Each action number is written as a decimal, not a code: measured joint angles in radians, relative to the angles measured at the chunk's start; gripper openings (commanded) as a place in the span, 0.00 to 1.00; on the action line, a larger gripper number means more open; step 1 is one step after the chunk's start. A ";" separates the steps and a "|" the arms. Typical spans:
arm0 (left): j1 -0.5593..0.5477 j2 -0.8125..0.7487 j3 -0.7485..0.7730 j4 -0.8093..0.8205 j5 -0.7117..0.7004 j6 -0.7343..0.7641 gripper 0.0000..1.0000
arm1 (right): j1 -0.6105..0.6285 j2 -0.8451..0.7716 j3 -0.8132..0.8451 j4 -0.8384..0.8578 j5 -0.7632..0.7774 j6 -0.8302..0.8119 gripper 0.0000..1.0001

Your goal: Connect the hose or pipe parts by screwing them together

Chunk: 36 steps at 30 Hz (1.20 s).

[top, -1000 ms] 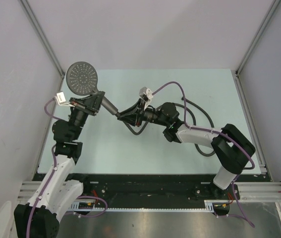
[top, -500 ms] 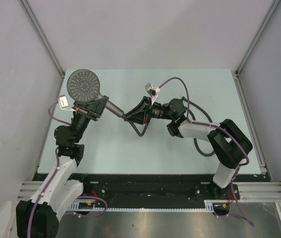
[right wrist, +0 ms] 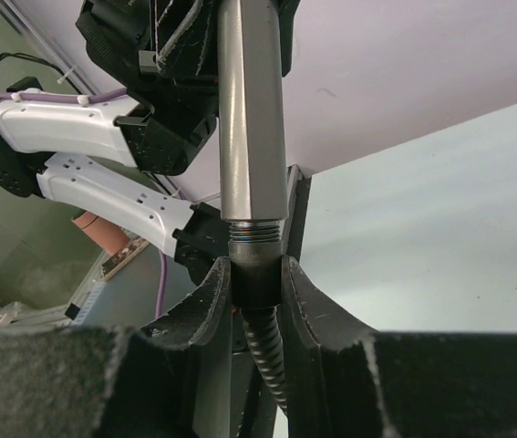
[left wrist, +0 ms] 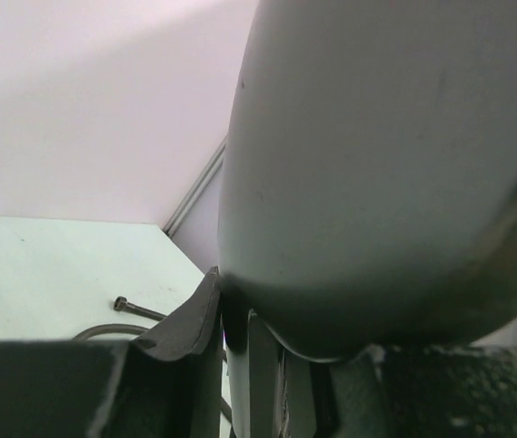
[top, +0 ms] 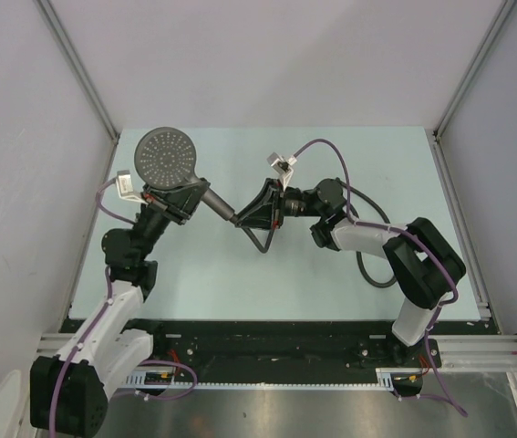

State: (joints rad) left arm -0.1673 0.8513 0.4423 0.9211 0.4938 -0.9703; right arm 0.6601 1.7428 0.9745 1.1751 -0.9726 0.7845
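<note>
The dark grey shower head is held off the table, dotted face up, its straight handle slanting down to the right. My left gripper is shut on the handle just below the head, whose back fills the left wrist view. My right gripper is shut on the end nut of the ribbed hose. The nut meets the handle's threaded end, in line with it, and a few threads show above it. The hose loops away behind the right arm.
The hose's free end lies on the pale green table. Purple cables arch over the right wrist. Grey walls and metal rails enclose the table on three sides.
Both grippers have shifted a little to the right together, the shower head swinging right and nearer. The right wrist has turned about the hose nut. Both grips are unchanged.
</note>
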 measured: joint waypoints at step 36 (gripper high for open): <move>-0.027 0.306 -0.012 0.470 0.009 -0.200 0.00 | -0.079 0.016 0.035 0.027 -0.091 0.293 0.00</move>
State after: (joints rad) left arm -0.1947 1.1568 0.4305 1.3914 0.5030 -1.1706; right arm 0.5812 1.7584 1.0096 1.2018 -1.0637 1.0779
